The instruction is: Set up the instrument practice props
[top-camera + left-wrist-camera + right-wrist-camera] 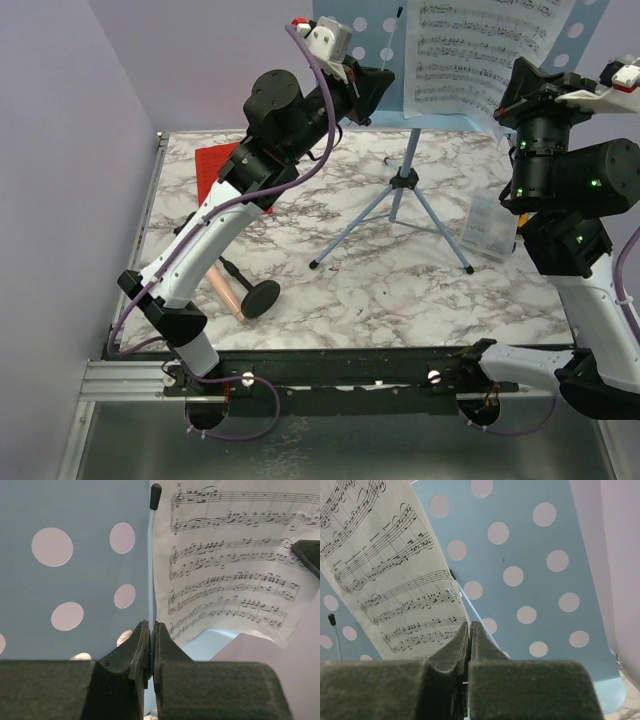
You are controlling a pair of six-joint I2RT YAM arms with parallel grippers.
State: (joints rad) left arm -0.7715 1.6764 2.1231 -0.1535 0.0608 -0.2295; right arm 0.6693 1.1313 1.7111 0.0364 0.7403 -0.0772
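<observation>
At the far left of the table (pixel 400 290) the red sheet (pixel 213 165) lies flat, partly under the left arm. Nearer that arm's base the microphone (pixel 226 293) lies on its side, not upright, with its round black foot (pixel 262 297) beside it. Further along, the left end effector (pixel 150 650) is raised to the music stand (pixel 90 580). Its jaws are all but closed on the stand's thin wire arm (pixel 151 570), which runs straight up from the grip to a black tip. The sheet music (pixel 225 580) lies just to the right of that wire, its left edge alongside it and its lower edge bowing off the stand. The next move therefore seems to turn on the right arm shifting the paper leftward behind the wire, and the left arm is the one already on the wire. The right end effector (pixel 469 645) is shut at the paper's lower right (whether it pinches the sheet's edge or nothing, I cannot tell). It crowds that corner, so the paper could buckle. A small clear box (pixel 490 228) stands by the tripod's right leg, well apart from the work.
</observation>
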